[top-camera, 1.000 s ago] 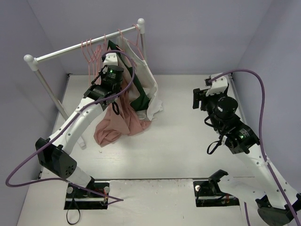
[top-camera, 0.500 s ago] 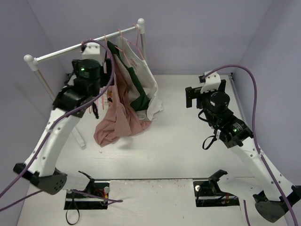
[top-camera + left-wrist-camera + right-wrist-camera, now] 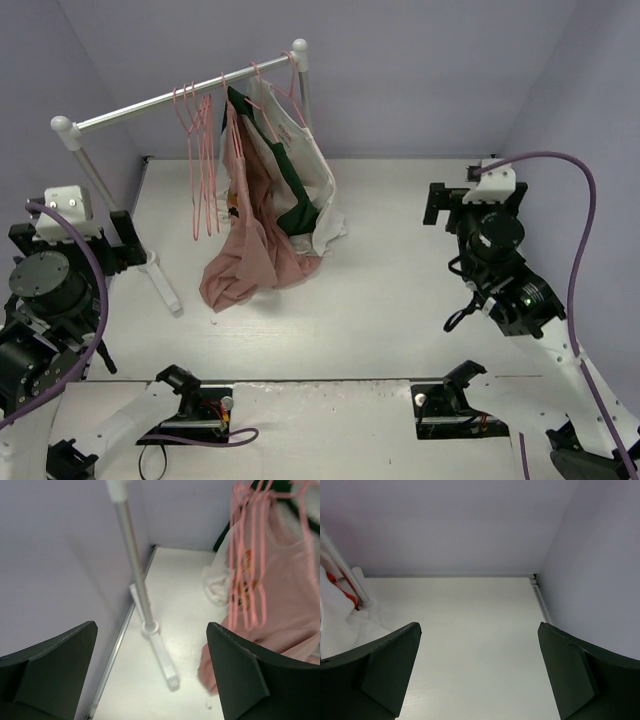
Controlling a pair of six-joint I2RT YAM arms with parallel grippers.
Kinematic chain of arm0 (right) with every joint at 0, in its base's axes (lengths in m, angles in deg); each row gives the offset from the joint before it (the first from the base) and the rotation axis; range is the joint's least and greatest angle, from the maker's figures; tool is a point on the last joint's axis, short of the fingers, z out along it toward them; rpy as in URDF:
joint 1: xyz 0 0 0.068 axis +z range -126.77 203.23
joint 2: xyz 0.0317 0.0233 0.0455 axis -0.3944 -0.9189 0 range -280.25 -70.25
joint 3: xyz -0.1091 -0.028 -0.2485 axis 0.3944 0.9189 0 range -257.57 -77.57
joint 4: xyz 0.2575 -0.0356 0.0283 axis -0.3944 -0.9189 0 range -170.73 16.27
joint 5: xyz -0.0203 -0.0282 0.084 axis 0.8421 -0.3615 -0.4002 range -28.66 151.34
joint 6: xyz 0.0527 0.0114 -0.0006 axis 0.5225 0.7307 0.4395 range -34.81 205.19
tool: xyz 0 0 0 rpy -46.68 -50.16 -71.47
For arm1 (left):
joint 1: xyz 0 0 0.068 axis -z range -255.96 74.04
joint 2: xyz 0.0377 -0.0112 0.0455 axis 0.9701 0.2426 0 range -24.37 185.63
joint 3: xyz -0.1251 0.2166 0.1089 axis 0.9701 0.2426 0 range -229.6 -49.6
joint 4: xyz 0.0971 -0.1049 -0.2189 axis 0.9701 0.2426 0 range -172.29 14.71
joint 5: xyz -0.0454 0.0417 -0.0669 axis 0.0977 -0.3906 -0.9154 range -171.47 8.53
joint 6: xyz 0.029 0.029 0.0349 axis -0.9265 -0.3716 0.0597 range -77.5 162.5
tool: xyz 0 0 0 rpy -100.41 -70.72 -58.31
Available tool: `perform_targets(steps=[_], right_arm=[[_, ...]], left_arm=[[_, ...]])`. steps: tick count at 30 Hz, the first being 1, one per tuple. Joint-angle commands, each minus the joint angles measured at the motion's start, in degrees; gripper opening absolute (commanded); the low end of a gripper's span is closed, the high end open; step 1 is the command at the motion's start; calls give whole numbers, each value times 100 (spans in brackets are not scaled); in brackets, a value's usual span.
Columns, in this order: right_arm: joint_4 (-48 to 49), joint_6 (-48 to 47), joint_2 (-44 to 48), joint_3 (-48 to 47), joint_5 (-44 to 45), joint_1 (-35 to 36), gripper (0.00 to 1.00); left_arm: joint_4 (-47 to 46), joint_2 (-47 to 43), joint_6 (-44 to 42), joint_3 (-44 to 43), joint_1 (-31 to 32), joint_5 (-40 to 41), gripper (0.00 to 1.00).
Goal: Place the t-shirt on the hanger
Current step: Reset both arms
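Note:
The pink t-shirt (image 3: 248, 215) hangs from the rack rod (image 3: 150, 100), and its lower part is bunched on the table. Cloth hides most of the hanger under it. Several empty pink hangers (image 3: 198, 150) hang on the rod left of it. The left wrist view shows these hangers (image 3: 250, 575) in front of the t-shirt (image 3: 290, 595). My left gripper (image 3: 72, 235) is at the near left, well away from the rack. It is open (image 3: 151, 630) and holds nothing. My right gripper (image 3: 478, 200) is at the right, also open (image 3: 479, 625) and holding nothing.
White and dark green garments (image 3: 300, 170) hang behind the t-shirt at the rod's right end. The rack's left post (image 3: 134, 565) and white foot (image 3: 162, 285) stand between my left gripper and the shirt. Purple walls close the table on three sides.
My left arm has drawn back from the rack to the near left, and its jaws have opened. My right gripper has shifted right and opened wide. The t-shirt stays hanging.

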Motion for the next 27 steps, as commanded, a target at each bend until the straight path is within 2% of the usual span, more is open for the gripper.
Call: perform_targets(steps=[1, 5, 12, 27], right_arm=[[368, 151, 458, 408, 708, -43, 100], [375, 316, 664, 616, 983, -48, 100], [379, 742, 599, 555, 1209, -52, 100], [379, 654, 528, 389, 1110, -52, 100]], left_arm=[[105, -364, -52, 467, -26, 698, 86], [109, -498, -42, 685, -26, 818, 87], [105, -702, 522, 910, -26, 835, 87], [184, -656, 565, 893, -26, 686, 87]])
